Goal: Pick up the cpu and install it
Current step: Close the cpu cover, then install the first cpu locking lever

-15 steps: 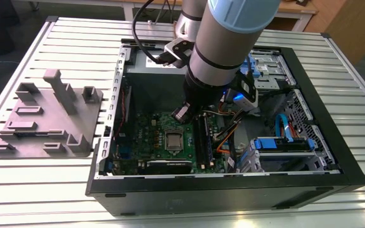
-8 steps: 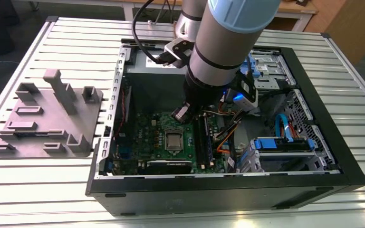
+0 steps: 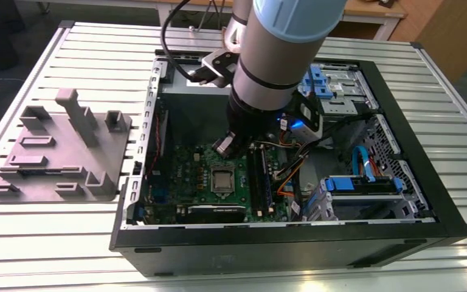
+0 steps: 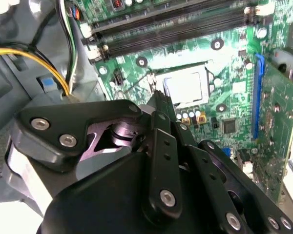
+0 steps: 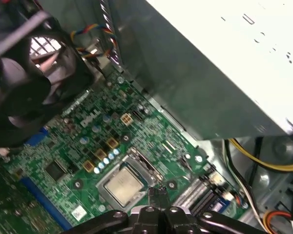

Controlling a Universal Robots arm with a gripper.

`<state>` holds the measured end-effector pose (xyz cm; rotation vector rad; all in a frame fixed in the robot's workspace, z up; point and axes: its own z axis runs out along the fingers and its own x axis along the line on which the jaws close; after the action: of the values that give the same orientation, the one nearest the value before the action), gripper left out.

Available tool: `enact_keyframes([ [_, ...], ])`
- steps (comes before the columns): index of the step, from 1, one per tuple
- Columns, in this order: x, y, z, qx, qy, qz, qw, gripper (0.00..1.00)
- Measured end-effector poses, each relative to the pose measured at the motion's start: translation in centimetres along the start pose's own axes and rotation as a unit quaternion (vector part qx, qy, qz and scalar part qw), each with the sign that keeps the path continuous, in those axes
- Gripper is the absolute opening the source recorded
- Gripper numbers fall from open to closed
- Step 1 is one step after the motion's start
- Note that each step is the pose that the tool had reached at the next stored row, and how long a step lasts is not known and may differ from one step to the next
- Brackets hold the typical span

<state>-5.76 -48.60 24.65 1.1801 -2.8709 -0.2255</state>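
On the green motherboard (image 3: 189, 164), at the lower centre of the exterior view, the small flat square silvery-grey cpu (image 3: 221, 178) lay in its socket. The black gripper (image 5: 158, 194) hung just beside its edge, and the jaws seemed closed, holding nothing.

arm (image 3: 282, 55) comes in steep from above, wrist (image 3: 254, 106) pointing almost straight down. gripper (image 5: 158, 194) hangs at the low end, tilted slightly off vertical. black linkage (image 4: 163, 161) folded inward, fingertips (image 5: 154, 196) pressed tip to tip, jaws closed. both wrist views agree on the pinch.
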Motion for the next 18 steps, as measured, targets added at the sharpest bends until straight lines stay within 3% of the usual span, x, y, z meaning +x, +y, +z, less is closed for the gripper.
enact_keyframes([
  [5,0.69,0.63,0.29,0.0,0.0,0.0,1.0,0.1],
  [7,0.77,0.64,0.53,0.0,0.0,0.0,1.0,0.1],
  [18,0.77,0.65,0.54,0.0003,0.0003,0.0,1.0,0.1],
])
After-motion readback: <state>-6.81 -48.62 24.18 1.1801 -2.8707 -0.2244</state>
